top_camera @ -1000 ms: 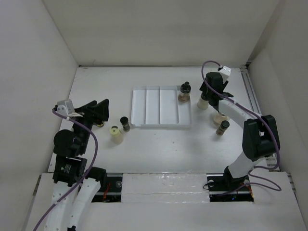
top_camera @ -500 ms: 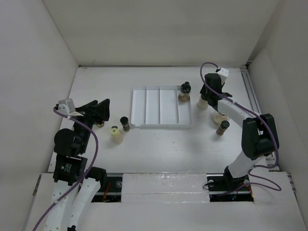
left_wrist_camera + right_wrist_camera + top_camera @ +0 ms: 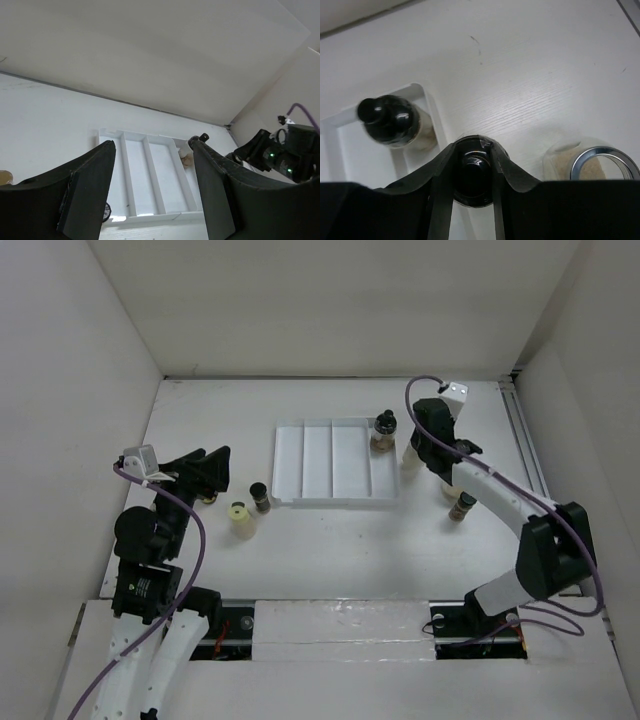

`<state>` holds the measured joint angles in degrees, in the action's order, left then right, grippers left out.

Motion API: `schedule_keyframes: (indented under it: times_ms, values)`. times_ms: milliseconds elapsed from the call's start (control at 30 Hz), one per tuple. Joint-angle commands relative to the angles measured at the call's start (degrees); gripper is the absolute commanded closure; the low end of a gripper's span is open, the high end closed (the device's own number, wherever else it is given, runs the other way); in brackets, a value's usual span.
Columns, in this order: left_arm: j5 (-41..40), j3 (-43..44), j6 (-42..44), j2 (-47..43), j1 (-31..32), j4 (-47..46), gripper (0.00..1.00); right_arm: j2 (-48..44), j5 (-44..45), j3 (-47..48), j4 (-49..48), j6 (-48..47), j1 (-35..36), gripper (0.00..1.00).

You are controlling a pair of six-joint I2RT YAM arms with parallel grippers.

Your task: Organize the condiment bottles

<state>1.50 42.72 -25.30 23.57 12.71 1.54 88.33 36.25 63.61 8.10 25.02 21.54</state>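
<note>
Bottles stand on both sides of a flat divided tray (image 3: 320, 462) on the white surface (image 3: 320, 550). The black-capped bottle (image 3: 474, 180) is held up off the surface just right of the tray, being carried left toward it. The right gripper (image 3: 474, 150) is clenched on its cap, with one finger pressed against each side. Just left of it is a knob-topped bottle (image 3: 390, 122) with pale beige contents, standing in the far right corner of the tray against the rim. To the right of the gripped bottle is an open jar (image 3: 600, 167) with a metal rim and beige contents; from above it is partly hidden under the right arm. A dark brown bottle (image 3: 462, 506) stands just beside that jar on its near side. On the other side, a short dark bottle (image 3: 260, 496) stands at the tray's near left corner, and a yellow-topped bottle (image 3: 240, 516) sits just beside it, a little nearer and to the left. Farther left, one more small bottle (image 3: 208, 498) is mostly hidden under the left gripper (image 3: 207, 472), so its contents cannot be made out. That gripper is released, its two fingers spread wide with nothing between them, and it points across the surface toward the tray.
</note>
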Motion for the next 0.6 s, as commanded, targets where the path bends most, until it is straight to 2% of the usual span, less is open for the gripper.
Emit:
schedule_keyframes:
  times_ms: [0,233,567]
  values:
    - [0.9,-0.3,-0.4,0.4,0.2,-3.1,0.41,-9.4,2.4,-0.5,-2.9,-0.9,3.1,0.79]
    - [0.9,-0.3,-0.4,0.4,0.2,-3.1,0.41,-12.6,-2.7,-3.4,-2.5,-0.4,8.4,0.79]
    - [0.9,-0.3,-0.4,0.4,0.2,-3.1,0.41,-6.5,-4.4,-3.4,-6.5,-0.9,12.1,0.82]
